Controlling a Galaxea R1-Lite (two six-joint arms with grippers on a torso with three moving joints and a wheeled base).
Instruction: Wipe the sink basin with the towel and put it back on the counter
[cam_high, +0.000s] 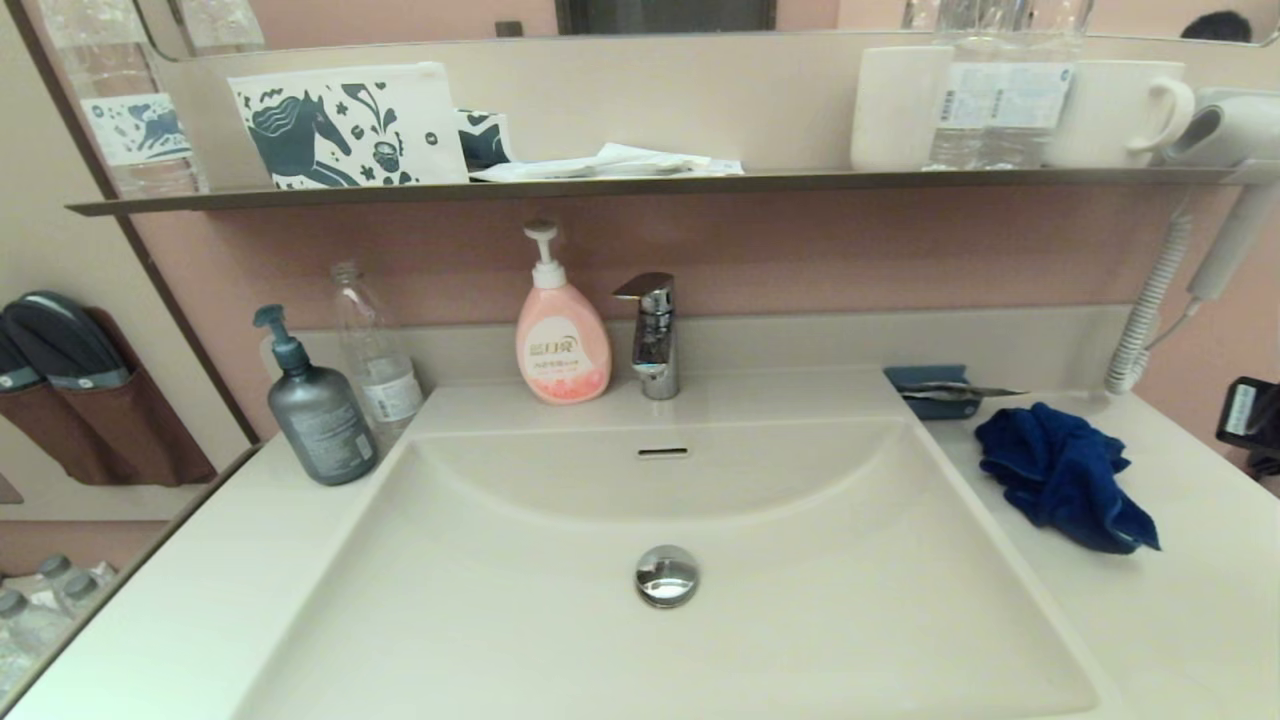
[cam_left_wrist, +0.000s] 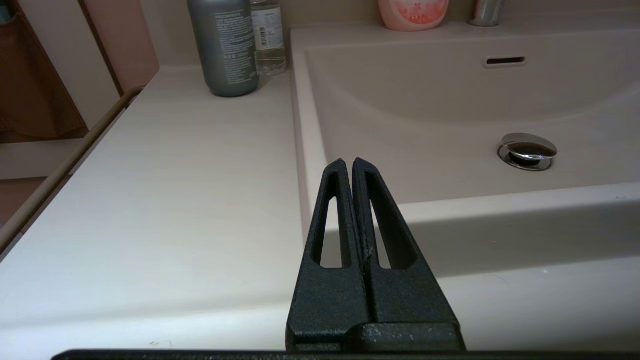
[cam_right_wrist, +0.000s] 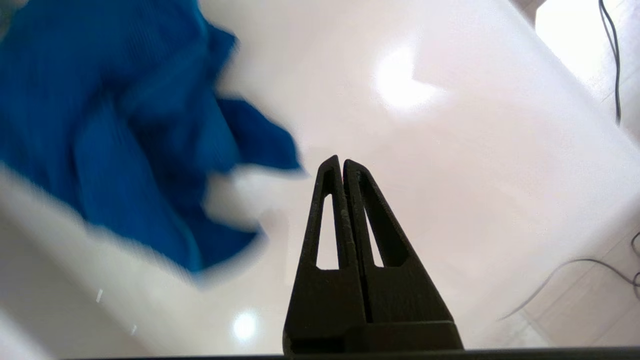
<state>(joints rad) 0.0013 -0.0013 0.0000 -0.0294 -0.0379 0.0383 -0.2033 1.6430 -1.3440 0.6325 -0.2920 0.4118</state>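
The right gripper is pinched together and empty over the counter, near the towel rumpled beside the basin, likely moving away from the towel. The left gripper, also closed, idles at the basin's front-left corner.

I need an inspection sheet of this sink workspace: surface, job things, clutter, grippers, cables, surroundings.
Surface: counter off-white, glossy.
Job's things: towel rumpled on the counter, right of the sink basin; nothing in the basin.
Clutter: grey pump bottle, clear bottle, pink soap dispenser, teal tray.
Grippers: left gripper shut, above the counter's front edge; right gripper shut, near the towel.
Cables: coiled dryer cord.
Surroundings: wall shelf with mugs.
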